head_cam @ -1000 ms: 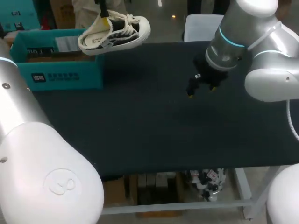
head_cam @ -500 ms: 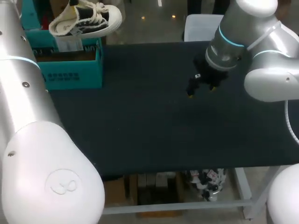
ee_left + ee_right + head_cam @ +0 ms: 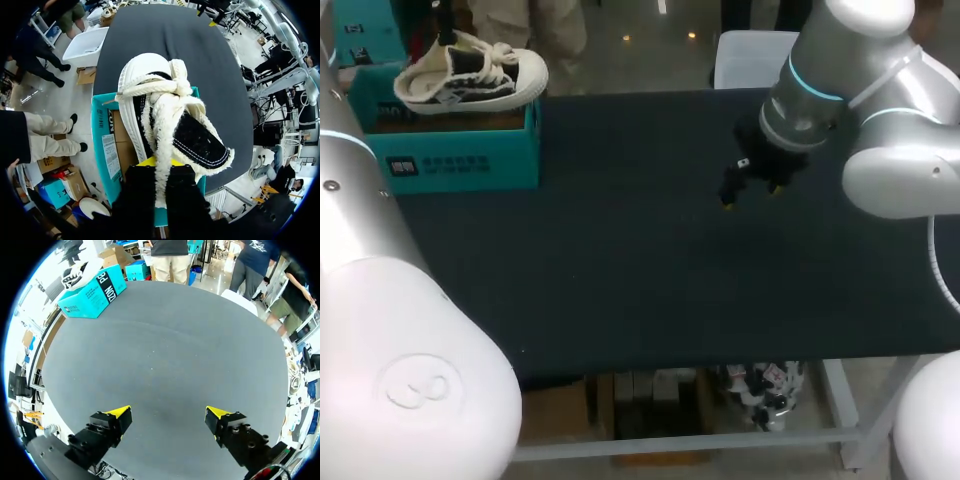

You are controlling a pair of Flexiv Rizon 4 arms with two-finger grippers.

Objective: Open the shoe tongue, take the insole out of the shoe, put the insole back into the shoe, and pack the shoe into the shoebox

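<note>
My L claw [image 3: 159, 167] pinches the shoe [image 3: 470, 75] over the box [image 3: 460, 162]; R claw [image 3: 169, 416] spread wide above the table [image 3: 620, 260].

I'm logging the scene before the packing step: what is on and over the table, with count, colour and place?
shoe: 1, cream and black, held over the open shoebox
shoebox: 1, teal, far left corner of the table
table: 1, dark top
left end effector: 1, black with yellow tips, shut on the shoe's tongue
right end effector: 1, black with yellow tips, open, over the table right of its middle
</note>
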